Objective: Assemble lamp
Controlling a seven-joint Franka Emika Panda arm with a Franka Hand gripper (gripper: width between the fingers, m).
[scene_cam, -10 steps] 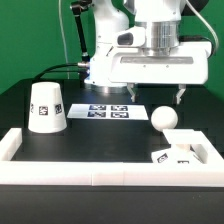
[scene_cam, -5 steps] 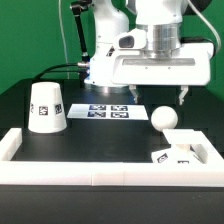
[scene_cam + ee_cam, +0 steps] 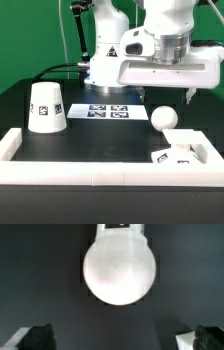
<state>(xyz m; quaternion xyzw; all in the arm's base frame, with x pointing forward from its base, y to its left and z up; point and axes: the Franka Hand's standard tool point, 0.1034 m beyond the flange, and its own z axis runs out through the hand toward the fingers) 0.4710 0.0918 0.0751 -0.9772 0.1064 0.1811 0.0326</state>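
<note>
The white ball-shaped bulb (image 3: pixel 164 117) stands on the black table, right of the middle. My gripper (image 3: pixel 167 95) hangs open and empty just above it, one finger on each side and not touching it. In the wrist view the bulb (image 3: pixel 120 269) is a bright oval ahead of the gripper (image 3: pixel 122 341), whose dark fingertips (image 3: pixel 38 339) show at the picture's corners. The cup-like shade (image 3: pixel 45 107) stands mouth down at the exterior view's left. The flat square base (image 3: pixel 180 153) lies tilted at the front right, against the rail's corner.
The marker board (image 3: pixel 108 111) lies flat to the left of the bulb, near the arm's foot. The long white border rail (image 3: pixel 100 170) runs along the table's front and turns back at both ends. Cables hang behind the arm.
My gripper has moved toward the exterior view's right and now hangs over the bulb. The lamp parts have not moved.
</note>
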